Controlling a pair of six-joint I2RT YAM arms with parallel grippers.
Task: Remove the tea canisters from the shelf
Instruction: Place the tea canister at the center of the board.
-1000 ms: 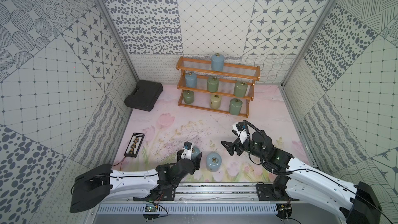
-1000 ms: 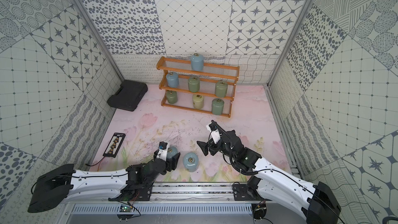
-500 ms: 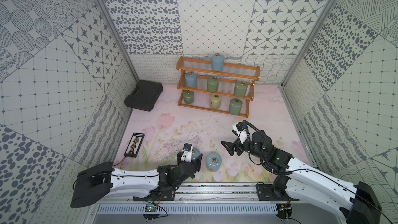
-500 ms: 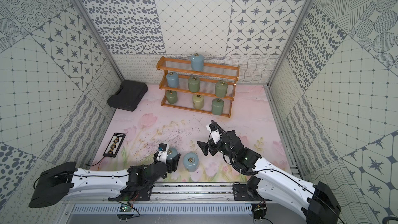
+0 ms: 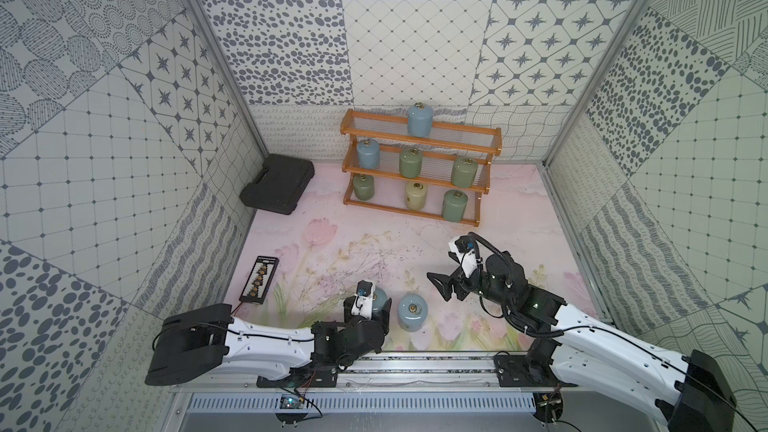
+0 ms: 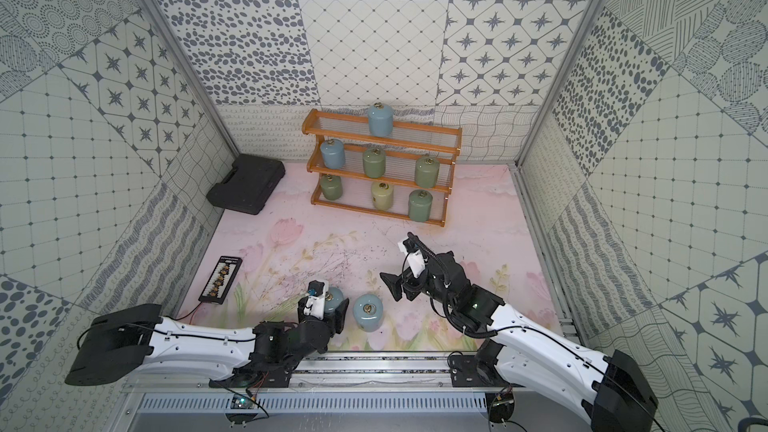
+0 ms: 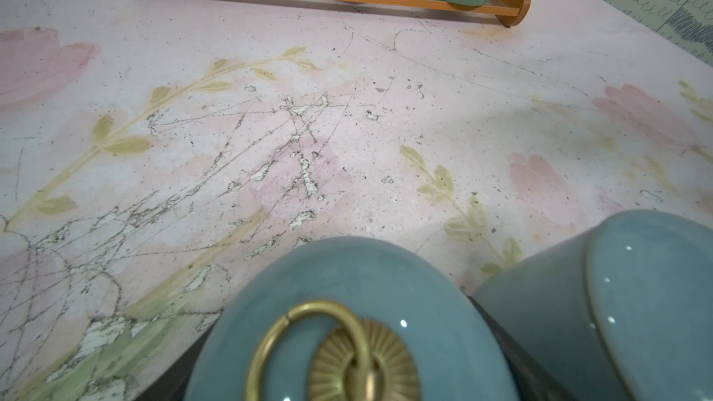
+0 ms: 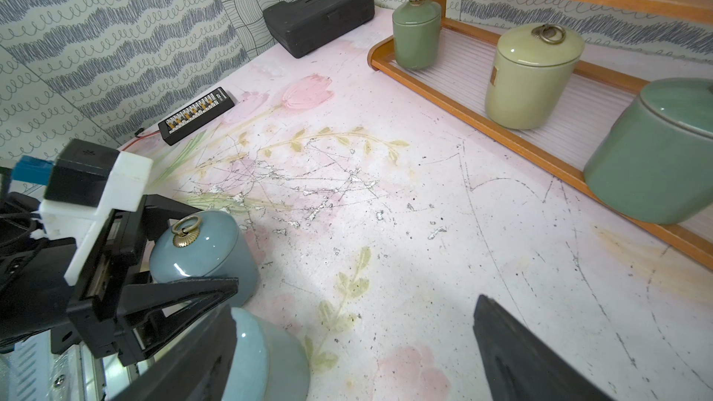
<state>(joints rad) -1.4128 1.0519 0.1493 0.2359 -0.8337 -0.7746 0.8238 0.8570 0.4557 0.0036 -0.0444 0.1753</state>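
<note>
So: two canisters off, seven on the shelf

At left, we see the left gripper [image 5: 374, 310] clamped snugly around a pale blue canister [image 8: 208, 252], upright on the floral mat [image 5: 353, 234]. Just to its right stands a second blue canister [image 5: 411, 317], untouched. Further right, the right gripper [image 5: 439, 288] hovers with its fingers spread wide, holding nothing. Behind, the shelf [image 5: 374, 124] carries seven more canisters [image 5: 419, 120] across three tiers.

Seven ceramic tea canisters [image 5: 419, 120] are sitting on the stepped wooden shelf [image 5: 386, 209], counter [image 5: 519, 209] rear; up front, one pale blue ceramic canister [image 5: 379, 299] is standing just left of another blue canister [image 5: 410, 317].
</note>
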